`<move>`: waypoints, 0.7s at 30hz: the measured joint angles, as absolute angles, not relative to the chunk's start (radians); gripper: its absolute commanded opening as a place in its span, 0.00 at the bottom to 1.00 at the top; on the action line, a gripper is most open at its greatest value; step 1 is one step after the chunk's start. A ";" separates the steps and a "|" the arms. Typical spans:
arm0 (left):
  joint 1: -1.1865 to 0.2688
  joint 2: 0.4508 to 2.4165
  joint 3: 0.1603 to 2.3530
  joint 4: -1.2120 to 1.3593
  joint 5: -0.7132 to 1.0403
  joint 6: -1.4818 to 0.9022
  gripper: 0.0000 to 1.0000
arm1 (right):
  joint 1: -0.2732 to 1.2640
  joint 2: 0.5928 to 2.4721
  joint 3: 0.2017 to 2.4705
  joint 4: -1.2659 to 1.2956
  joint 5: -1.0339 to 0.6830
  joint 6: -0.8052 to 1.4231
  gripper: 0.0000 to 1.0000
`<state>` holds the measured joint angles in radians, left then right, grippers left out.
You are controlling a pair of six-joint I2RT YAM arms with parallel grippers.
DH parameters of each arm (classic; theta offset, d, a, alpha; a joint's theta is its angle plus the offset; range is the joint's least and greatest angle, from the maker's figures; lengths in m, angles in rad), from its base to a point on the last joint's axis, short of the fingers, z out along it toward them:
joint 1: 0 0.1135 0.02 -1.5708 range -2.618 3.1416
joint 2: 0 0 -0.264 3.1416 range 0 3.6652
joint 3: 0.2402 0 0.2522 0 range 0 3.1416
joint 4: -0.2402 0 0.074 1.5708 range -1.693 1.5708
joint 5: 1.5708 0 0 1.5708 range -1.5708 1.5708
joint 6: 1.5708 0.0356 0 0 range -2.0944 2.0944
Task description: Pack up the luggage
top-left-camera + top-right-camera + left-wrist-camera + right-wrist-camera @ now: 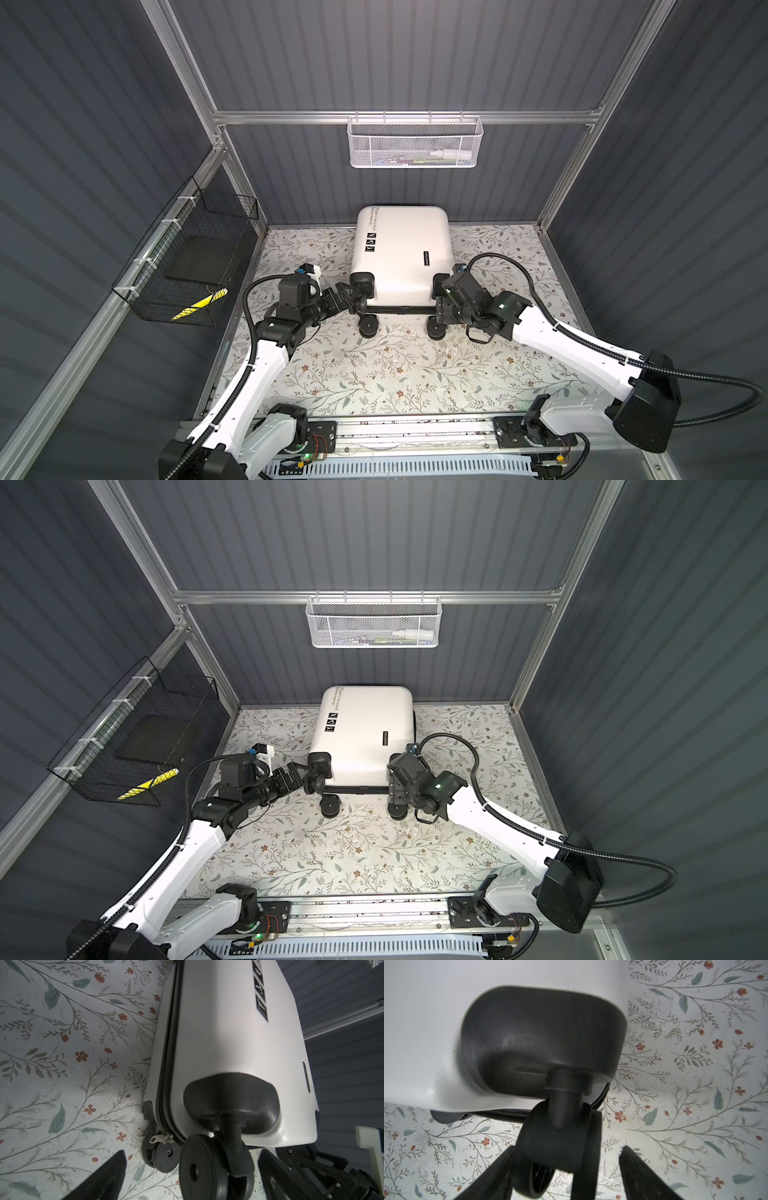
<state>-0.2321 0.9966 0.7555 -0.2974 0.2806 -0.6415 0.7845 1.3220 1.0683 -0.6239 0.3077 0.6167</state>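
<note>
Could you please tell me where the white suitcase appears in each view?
Both top views: luggage at centre, near the back wall.
Left wrist: luggage fills the middle.
Right wrist: luggage, one corner close up.
Shared landmark: floral table cover.

1. Both top views were lit from overhead. The floral mat (395,374) was bright and the wall panels (83,124) were dim.
2. There was soft glare on the luggage (401,249) shell, with short shadows under it.
3. The frame rail (399,117) bowed with wide-angle distortion towards the edges.
4. In the right wrist view, the wheel mount (542,1043) was blurred.
5. The left wrist view was dimmer, and its nearest parts were out of focus.
</note>
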 measured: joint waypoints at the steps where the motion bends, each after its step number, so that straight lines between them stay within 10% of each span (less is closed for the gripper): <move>1: -0.233 0.997 0.755 -0.295 0.281 -0.641 1.00 | 0.785 1.324 1.068 -0.621 0.308 0.617 0.75; 21: -0.232 0.997 0.744 -0.293 0.289 -0.642 1.00 | 0.785 1.357 1.096 -0.591 0.326 0.617 0.59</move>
